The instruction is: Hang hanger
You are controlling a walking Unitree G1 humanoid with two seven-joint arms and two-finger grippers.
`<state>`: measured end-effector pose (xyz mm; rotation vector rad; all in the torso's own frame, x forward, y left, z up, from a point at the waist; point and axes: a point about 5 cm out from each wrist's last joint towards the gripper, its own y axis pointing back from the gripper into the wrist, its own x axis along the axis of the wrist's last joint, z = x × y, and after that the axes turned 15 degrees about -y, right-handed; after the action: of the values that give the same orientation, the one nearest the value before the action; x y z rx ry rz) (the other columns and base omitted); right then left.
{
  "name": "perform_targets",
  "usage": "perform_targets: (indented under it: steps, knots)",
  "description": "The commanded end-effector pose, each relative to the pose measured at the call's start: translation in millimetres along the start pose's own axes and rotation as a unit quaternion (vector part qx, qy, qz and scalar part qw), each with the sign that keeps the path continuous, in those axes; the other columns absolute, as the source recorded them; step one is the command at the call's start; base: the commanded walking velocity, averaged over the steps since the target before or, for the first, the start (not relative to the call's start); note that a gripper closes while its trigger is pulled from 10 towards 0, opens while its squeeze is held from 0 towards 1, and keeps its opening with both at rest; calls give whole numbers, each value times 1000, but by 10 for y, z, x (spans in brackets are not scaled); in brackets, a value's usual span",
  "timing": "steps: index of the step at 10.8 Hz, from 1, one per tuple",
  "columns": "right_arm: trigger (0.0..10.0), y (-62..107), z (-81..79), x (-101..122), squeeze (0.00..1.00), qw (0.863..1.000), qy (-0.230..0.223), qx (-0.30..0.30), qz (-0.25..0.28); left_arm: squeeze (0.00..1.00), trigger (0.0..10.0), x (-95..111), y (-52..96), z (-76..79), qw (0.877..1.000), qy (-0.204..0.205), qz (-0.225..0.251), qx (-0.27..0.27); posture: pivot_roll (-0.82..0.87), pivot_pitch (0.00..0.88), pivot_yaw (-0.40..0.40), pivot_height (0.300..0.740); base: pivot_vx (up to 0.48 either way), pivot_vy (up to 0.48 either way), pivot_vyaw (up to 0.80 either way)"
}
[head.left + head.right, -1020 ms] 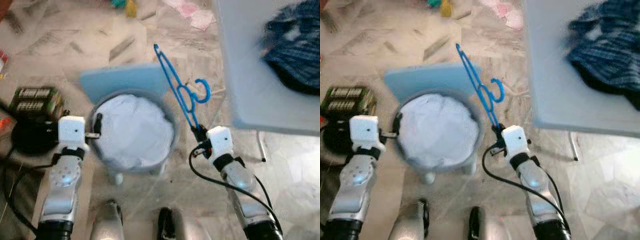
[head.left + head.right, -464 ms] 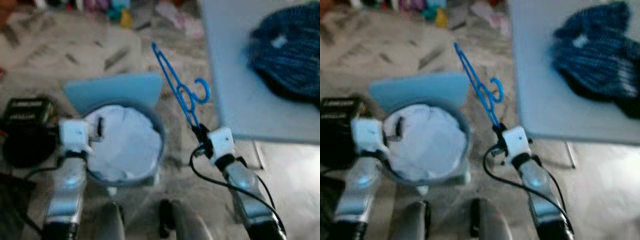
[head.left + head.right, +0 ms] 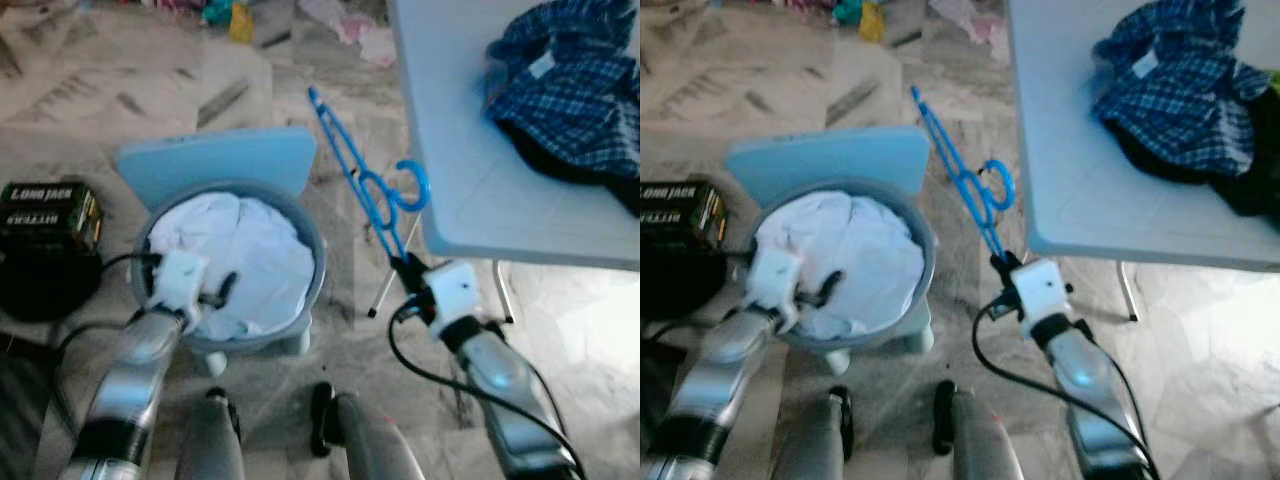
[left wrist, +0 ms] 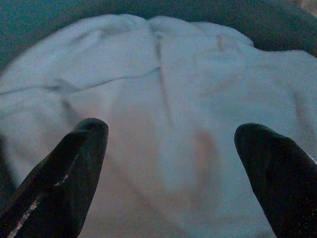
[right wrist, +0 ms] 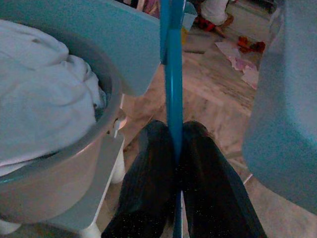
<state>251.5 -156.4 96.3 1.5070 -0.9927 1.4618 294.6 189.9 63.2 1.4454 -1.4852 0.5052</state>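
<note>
Left eye view: my right gripper (image 3: 408, 268) pinches the blue hanger (image 3: 360, 180), pointing to 11 o'clock beside the table (image 3: 470, 190).
My left gripper (image 3: 225, 290) spreads wide over white cloth (image 3: 245, 250) in the basket (image 3: 312, 262).

Centre left I see a grey basket (image 3: 312, 262) of white laundry (image 3: 245, 255); upper right, a blue plaid shirt (image 3: 565, 85) on the bench (image 3: 470, 180); far left, a dark box (image 3: 45, 205).
</note>
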Motion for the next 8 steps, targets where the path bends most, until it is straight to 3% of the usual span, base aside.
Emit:
perform_targets:
  steps: [1, 2, 3, 4, 6, 8]
  knots:
    - [10000, 70, 63, 29, 0, 1000, 1, -11, -3, 0, 10000, -31, -36, 125, 999, -4, -17, -31, -41, 361, -156, 740, 0, 0, 0]
    - [10000, 166, 66, 72, 0, 1000, 3, -15, -6, 0, 10000, -4, -128, 170, 999, -6, -32, -41, -80, 387, -160, 740, 0, 0, 0]
    - [10000, 331, 62, 83, 0, 1000, 8, -21, -17, 0, 2667, -47, -157, 137, 998, 18, -56, -24, -119, 412, -161, 740, 0, 0, 0]
    - [10000, 411, 83, 73, 0, 999, 7, -30, -24, 0, 0, -100, -152, 118, 996, 42, -77, -23, -117, 415, -160, 740, 0, 0, 0]
    - [10000, 388, 80, 61, 0, 999, 4, -30, -27, 0, 0, -135, -164, 121, 994, 48, -92, -30, -103, 418, -157, 740, 0, 0, 0]
    - [10000, 235, 32, 123, 0, 1000, -5, -20, -20, 0, 0, -88, -177, 73, 995, 37, -87, -24, -52, 412, -139, 740, 0, 0, 0]
